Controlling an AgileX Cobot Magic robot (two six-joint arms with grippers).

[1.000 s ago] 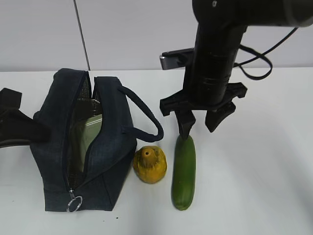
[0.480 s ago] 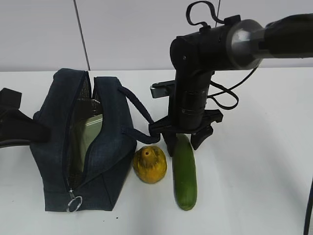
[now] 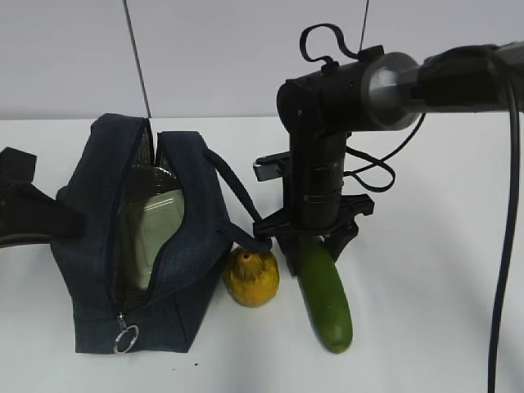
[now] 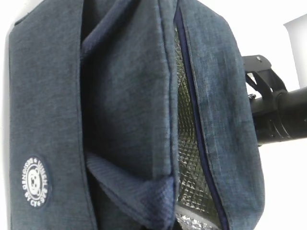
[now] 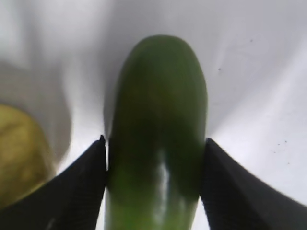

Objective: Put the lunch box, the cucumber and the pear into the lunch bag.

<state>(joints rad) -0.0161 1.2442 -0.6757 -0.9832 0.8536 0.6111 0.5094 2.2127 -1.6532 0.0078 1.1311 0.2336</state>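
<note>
Right gripper (image 3: 313, 248): centre of the exterior view, pointing down, fingers (image 5: 79, 187) pressed against both sides of the cucumber (image 3: 325, 295) at its upper end
Cucumber: lower centre-right of the exterior view, slanting down and to the right on the table (image 3: 434, 270); whether it rests on the table I cannot tell; fills the middle of the right wrist view (image 5: 157, 134)
Pear (image 3: 251, 276): lower centre, on the table, between bag and cucumber, just beside both
Bag (image 3: 184, 246): left of the exterior view, zipper open, silver quilted lining (image 4: 188, 167) showing in the left wrist view
Box (image 3: 155, 233): inside the bag, pale green lid seen through the opening
Left gripper: its shut fingers show as a dark shape at the left edge of the exterior view, next to the bag
Bag handle (image 3: 237, 196): loops toward the right gripper
</note>
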